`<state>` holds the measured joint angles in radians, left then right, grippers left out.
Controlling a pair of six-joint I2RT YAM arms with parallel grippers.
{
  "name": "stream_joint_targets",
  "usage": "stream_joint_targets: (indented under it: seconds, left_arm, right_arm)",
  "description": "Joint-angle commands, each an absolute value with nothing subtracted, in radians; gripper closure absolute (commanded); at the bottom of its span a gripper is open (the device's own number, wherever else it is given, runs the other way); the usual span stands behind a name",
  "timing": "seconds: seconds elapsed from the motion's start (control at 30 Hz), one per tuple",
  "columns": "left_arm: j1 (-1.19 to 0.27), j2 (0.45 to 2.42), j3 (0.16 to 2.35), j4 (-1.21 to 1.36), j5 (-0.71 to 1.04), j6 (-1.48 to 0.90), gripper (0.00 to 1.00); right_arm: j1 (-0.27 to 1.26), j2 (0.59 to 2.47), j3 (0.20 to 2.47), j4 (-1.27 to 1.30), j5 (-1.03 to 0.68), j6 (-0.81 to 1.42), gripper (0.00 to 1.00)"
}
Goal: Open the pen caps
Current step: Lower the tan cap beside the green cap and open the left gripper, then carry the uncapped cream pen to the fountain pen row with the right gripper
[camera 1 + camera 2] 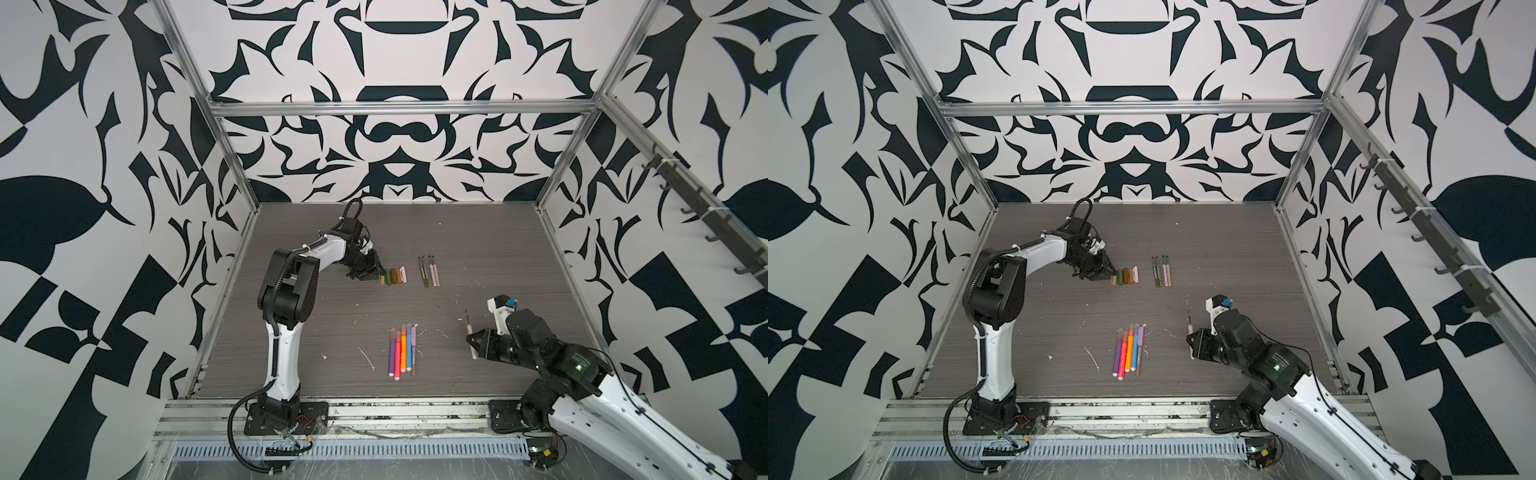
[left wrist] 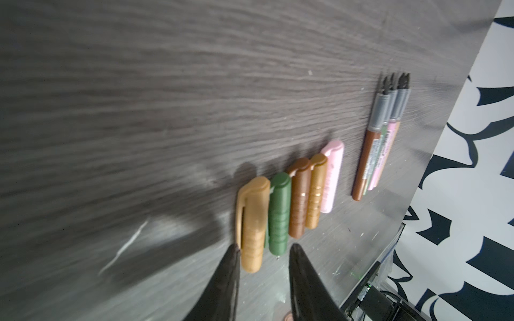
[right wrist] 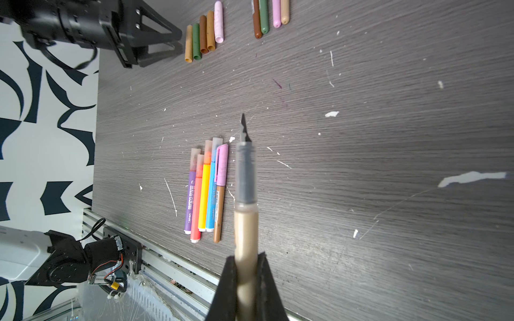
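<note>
Drop-off step, I'd say: left gripper (image 2: 264, 247), fingers parted and empty, at the tan plastic cap (image 2: 251, 222) ending the cap row (image 2: 299, 200); right gripper (image 3: 246, 255) clamps the uncapped beige pen (image 3: 246, 225), which probably goes down beside that row next.

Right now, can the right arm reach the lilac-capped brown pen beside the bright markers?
Probably not yet: the right gripper is shut on an uncapped tan pen. Otherwise the way looks free: the lilac-capped brown pen lies at the row end nearest that arm, with bare table between.

table (image 3: 389, 139): matt wood-grain, scuffed, white-flecked | pen caps (image 2: 278, 211): smooth plastic, faint sheen | pen (image 3: 246, 230) I hold: satin plastic | my left fingers (image 2: 225, 286): matt black | frame rail (image 1: 399, 109): brushed metal
</note>
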<state>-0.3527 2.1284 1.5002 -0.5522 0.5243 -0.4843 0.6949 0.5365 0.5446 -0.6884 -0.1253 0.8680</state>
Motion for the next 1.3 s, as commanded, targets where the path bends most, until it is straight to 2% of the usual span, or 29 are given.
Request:
stream_joint_targets:
  seconds: [0.0,0.9,1.1,1.17,1.27]
  left_arm:
    - [-0.35,2.152,1.534,-0.601,0.542,-0.467,0.65]
    - [-0.35,2.163,1.549,-0.629,0.57,-0.464,0.63]
    - [-0.348,2.061,1.55,-0.668,0.514,-0.436,0.64]
    - [-0.346,2.012,1.545,-0.662,0.509,-0.433,0.64]
    - [-0.34,1.935,1.526,-0.64,0.515,-0.433,0.64]
  right_arm:
    - [0.691,0.521,0.56,-0.691,-0.101,0.863,1.0]
    - [0.691,0.53,0.559,-0.691,-0.091,0.846,1.0]
    - [0.673,0.694,0.64,-0.688,-0.035,0.677,1.0]
    - [0.637,0.792,0.675,-0.64,-0.065,0.597,1.0]
    - [0.538,0.948,0.729,-0.534,-0.197,0.49,1.0]
